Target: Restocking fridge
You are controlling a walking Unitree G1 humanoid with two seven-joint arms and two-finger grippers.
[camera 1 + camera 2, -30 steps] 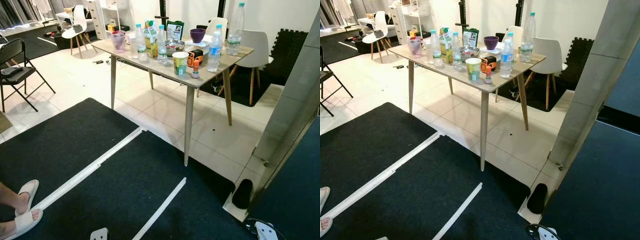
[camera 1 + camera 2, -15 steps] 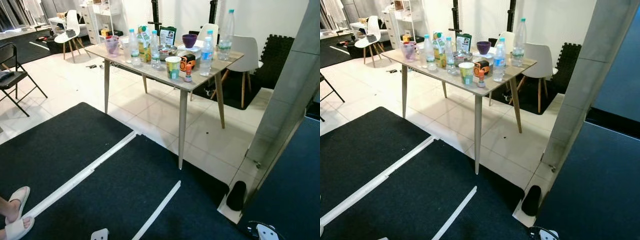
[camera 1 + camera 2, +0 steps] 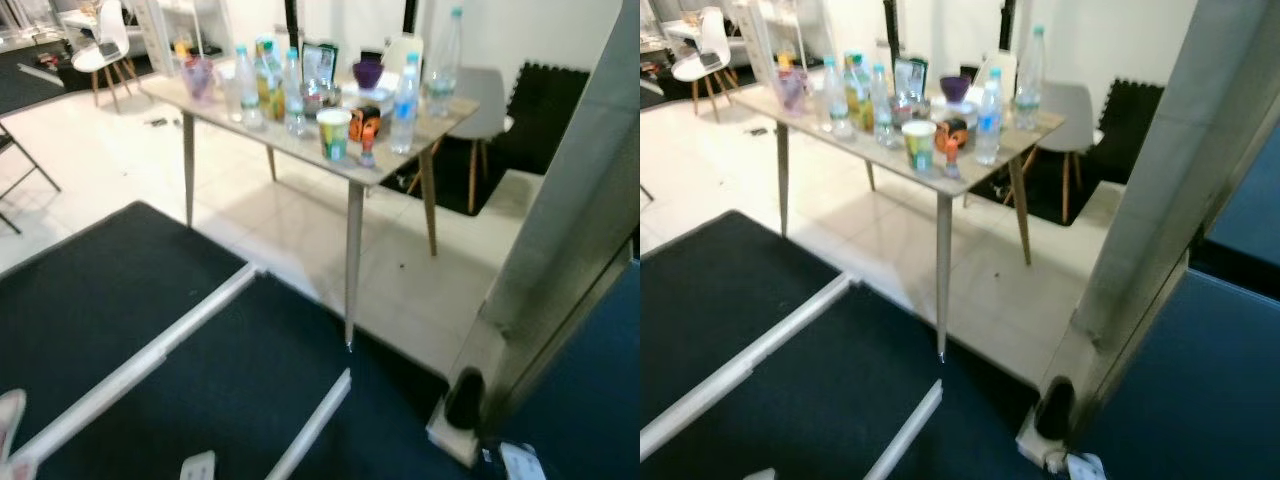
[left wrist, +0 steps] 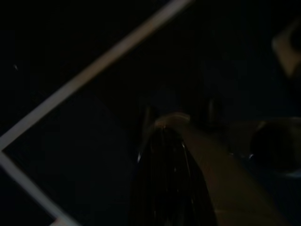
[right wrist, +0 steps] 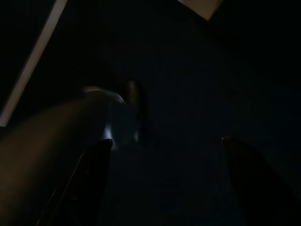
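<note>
A wooden table (image 3: 300, 140) stands ahead on the tiled floor, some way off. On it are several water bottles (image 3: 403, 95), a tall clear bottle (image 3: 447, 50), a green cup (image 3: 333, 133), a small red-capped bottle (image 3: 367, 148), a purple bowl (image 3: 368, 72) and a juice carton (image 3: 266, 85). Both arms hang low over the dark mat. In the dark right wrist view my right gripper (image 5: 164, 183) has its fingers spread wide with nothing between them. The left gripper (image 4: 169, 188) is a black shape in the dark left wrist view.
Black floor mats (image 3: 150, 330) edged by white strips (image 3: 150, 350) lie before me. A grey upright panel (image 3: 570, 230) rises on the right with a black object (image 3: 463, 397) at its base. White chairs (image 3: 95, 45) stand beyond. A person's sandal (image 3: 8, 415) is at the lower left.
The whole picture has shifted and blurred, so the camera has moved. The table sits a little further left. The person's foot has slid almost out at the lower left.
</note>
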